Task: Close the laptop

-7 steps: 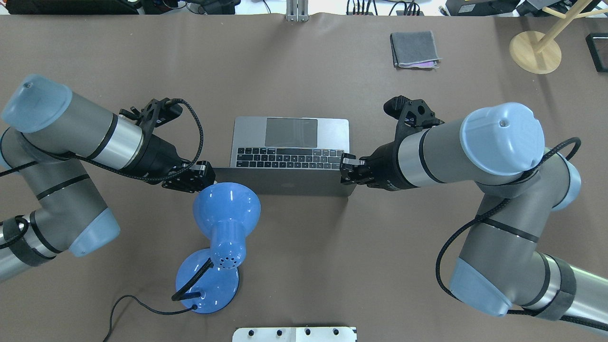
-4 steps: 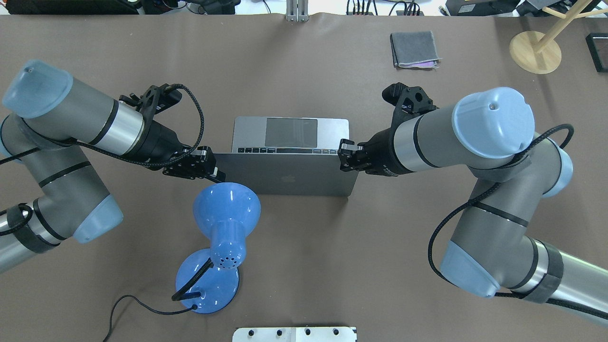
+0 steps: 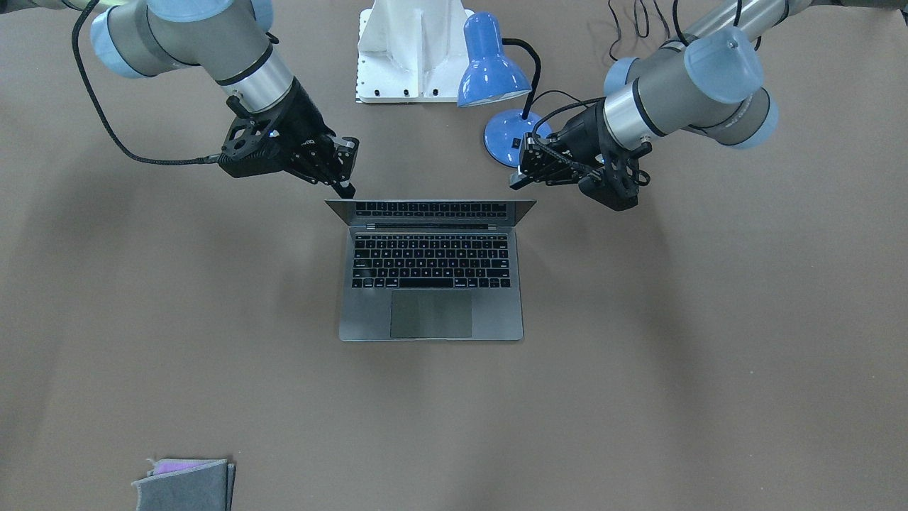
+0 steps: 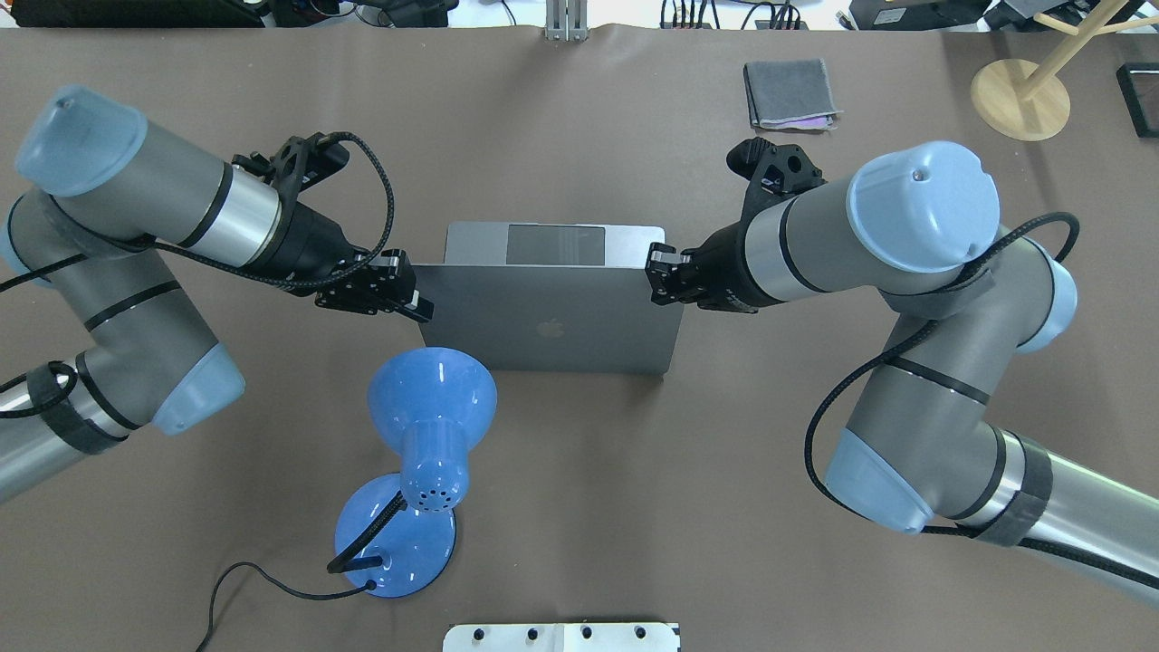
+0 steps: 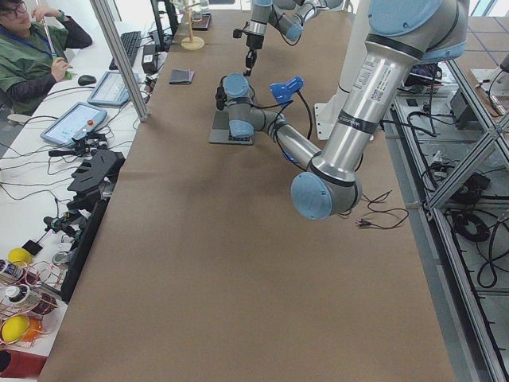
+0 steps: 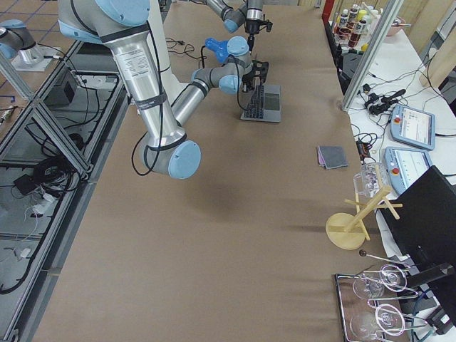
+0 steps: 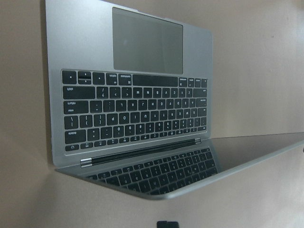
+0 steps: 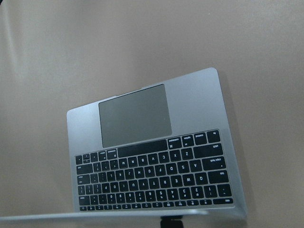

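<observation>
The space-grey laptop (image 4: pixel 543 317) sits mid-table, half open, its lid tipped forward over the keyboard with the apple logo facing up. In the front view its keyboard and trackpad (image 3: pixel 431 312) still show. My left gripper (image 4: pixel 418 310) looks shut and hovers just behind the lid's top left corner; it also shows in the front view (image 3: pixel 518 181). My right gripper (image 4: pixel 654 276) looks shut and rests against the lid's top right corner, seen in the front view too (image 3: pixel 346 189). Both wrist views look down on the keyboard (image 7: pixel 135 116) (image 8: pixel 154 183) under the lid's edge.
A blue desk lamp (image 4: pixel 432 398) stands close behind the laptop's left side, its cord trailing on the table. A folded grey cloth (image 4: pixel 790 93) lies far right. A wooden stand (image 4: pixel 1021 98) is at the far right corner. A white base plate (image 4: pixel 561 637) sits at the near edge.
Both grippers have moved away from the robot's base, the right one pushing the lid's top edge forward. The lid has tipped further down and now hides the keyboard in the overhead view.
</observation>
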`<state>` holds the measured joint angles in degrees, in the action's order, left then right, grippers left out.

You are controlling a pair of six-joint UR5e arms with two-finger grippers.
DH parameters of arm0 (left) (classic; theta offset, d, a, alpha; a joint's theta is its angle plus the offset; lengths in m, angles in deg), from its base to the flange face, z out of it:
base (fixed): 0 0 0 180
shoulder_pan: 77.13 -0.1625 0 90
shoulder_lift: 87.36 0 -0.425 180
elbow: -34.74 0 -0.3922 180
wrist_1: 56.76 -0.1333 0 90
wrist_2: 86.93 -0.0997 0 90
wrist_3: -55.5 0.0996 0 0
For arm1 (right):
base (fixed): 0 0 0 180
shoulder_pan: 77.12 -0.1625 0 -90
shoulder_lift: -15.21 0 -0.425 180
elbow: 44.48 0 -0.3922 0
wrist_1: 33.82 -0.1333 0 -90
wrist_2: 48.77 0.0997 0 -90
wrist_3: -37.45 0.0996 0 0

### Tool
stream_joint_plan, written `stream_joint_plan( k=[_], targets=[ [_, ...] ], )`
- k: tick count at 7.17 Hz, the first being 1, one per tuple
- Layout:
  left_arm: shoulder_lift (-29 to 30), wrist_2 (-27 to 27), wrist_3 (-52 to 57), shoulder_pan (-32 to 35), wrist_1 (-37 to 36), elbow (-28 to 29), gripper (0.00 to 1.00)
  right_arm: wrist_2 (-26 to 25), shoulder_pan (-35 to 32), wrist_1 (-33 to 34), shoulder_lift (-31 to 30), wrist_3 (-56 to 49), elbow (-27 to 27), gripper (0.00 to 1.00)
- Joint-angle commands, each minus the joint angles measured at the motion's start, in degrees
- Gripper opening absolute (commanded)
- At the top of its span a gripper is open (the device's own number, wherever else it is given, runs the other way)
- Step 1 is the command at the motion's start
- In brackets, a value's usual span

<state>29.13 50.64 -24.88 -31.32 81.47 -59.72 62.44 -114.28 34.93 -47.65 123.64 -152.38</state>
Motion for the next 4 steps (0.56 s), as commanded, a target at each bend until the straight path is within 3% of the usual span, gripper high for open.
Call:
stream_joint_plan(
  k=[1,3,4],
  targets=[
    [2.67,-0.1,3.97,1.82,-2.33,4.0,0.0,0.5,-1.16,-0.02,1.6,-0.23,2.43,0.0],
    [4.7,-0.37,8.47,2.97,-9.1,4.55,0.0,0.5,-1.77,-0.1,3.52,-1.28,5.84,0.0],
    [5.84,-2.11,8.49,3.06,-9.12,5.94,0.0,0.5,-2.39,-0.1,5.28,-1.28,8.47,0.0]
  ],
)
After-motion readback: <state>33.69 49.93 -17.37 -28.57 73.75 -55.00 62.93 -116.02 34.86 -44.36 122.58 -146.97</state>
